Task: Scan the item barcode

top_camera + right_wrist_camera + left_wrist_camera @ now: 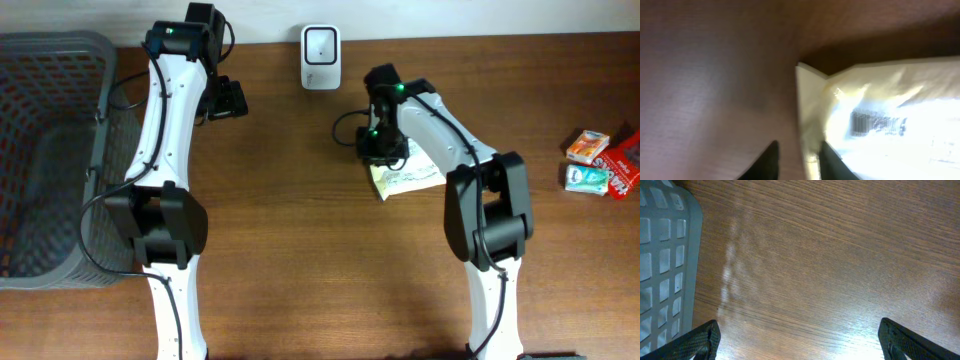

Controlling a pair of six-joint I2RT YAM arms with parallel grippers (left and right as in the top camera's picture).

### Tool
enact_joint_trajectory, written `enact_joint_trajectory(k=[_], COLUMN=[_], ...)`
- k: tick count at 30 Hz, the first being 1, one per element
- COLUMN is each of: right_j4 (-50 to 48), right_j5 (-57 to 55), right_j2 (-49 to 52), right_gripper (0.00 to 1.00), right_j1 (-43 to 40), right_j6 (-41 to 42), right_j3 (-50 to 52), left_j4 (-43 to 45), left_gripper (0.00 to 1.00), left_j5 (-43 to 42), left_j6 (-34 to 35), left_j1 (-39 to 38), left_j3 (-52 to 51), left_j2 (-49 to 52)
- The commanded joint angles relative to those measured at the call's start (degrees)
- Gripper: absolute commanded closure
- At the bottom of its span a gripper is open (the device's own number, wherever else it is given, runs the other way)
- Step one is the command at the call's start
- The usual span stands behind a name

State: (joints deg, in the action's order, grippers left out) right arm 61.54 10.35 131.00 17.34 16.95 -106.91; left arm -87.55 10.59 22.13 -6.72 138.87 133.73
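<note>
My right wrist view is blurred: the barcode [875, 124] on the pale packet [900, 90] is a soft grey smear, and the packet runs off the right edge. From overhead the right gripper [383, 150] covers the packet's upper end, and I cannot tell whether it grips the packet. The small boxes' [587, 146] print is too small to read.

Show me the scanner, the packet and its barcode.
scanner [320, 57]: overhead view, middle of its white front.
packet [410, 180]: overhead view, on its pale wrapper.
barcode [875, 123]: right wrist view, middle of the black bars.
</note>
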Motion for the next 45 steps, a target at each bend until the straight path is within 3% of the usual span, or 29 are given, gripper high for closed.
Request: enact_joint_trajectory(k=[1,3,4,5,7,10,16,20,24,25,26,27,31,39,42,45], right_j4=[7.82,16.72,19.23,21.66,25.38,24.06,12.00,17.07,20.52,19.98,18.51,17.64,16.70,2.71,8.35,17.51], right_j5=[0.48,-5.70,-8.39,-11.93,-13.57,-9.16,3.63,3.56,-0.83,-1.51,-2.25,-2.51,-1.92,3.10,6.64,6.99], right_j2=[-3.34,-3.93,-3.93,-3.93,-3.74,-3.56,-3.28,-4.28,-5.81,-5.88,-5.86,-5.42,-3.37,-3.13,-4.07,-6.23], right_gripper=[0.63,0.42,0.38,0.24,0.24,0.40,0.40,0.33,0.31,0.35,0.75,0.96,0.96,0.96,0.96,0.96], right_j1=[-0.61,-2.64,-3.65,-5.22,-9.40,-11.93,-6.95,-4.07,-6.78,-7.96,-9.25,-10.14,-10.78,-1.36,1.29,0.83], right_j6=[-2.99,-2.99,-2.99,-2.99,-2.97,-2.97,-3.17,-3.65,-4.68,-4.68,-4.68,-4.68,-4.48,-2.95,-3.52,-9.40], right_j3=[-12.04,-22.03,-24.87,-26.93,-25.83,-17.44,5.14,1.99,-5.99,-6.93,-6.93,-6.78,-5.64,14.56,12.11,2.08], left_j4=[-0.13,-0.13,-0.13,-0.13,-0.13,-0.13,-0.13,-0.13,-0.13,-0.13,-0.13,-0.13,-0.13,-0.13,-0.13,-0.13], left_gripper=[0.01,0.01,0.01,0.01,0.01,0.01,0.01,0.01,0.01,0.01,0.01,0.01,0.01,0.01,0.01,0.01], left_j5=[0.83,0.83,0.81,0.81,0.81,0.83,0.83,0.83,0.81,0.83,0.83,0.81,0.83,0.83,0.83,0.81], left_j6=[0.15,0.15,0.15,0.15,0.15,0.15,0.15,0.15,0.15,0.15,0.15,0.15,0.15,0.15,0.15,0.15], left_j1=[-0.02,-0.02,-0.02,-0.02,-0.02,-0.02,0.04,-0.13,-0.13,-0.13,-0.13,-0.13,-0.13,-0.13,-0.13,-0.13], left_j3=[0.31,0.31,0.31,0.31,0.31,0.31,0.31,0.31,0.31,0.31,0.31,0.31,0.31,0.31,0.31,0.31], left_j2=[-0.13,-0.13,-0.13,-0.13,-0.13,-0.13,-0.13,-0.13,-0.13,-0.13,-0.13,-0.13,-0.13,-0.13,-0.13,-0.13])
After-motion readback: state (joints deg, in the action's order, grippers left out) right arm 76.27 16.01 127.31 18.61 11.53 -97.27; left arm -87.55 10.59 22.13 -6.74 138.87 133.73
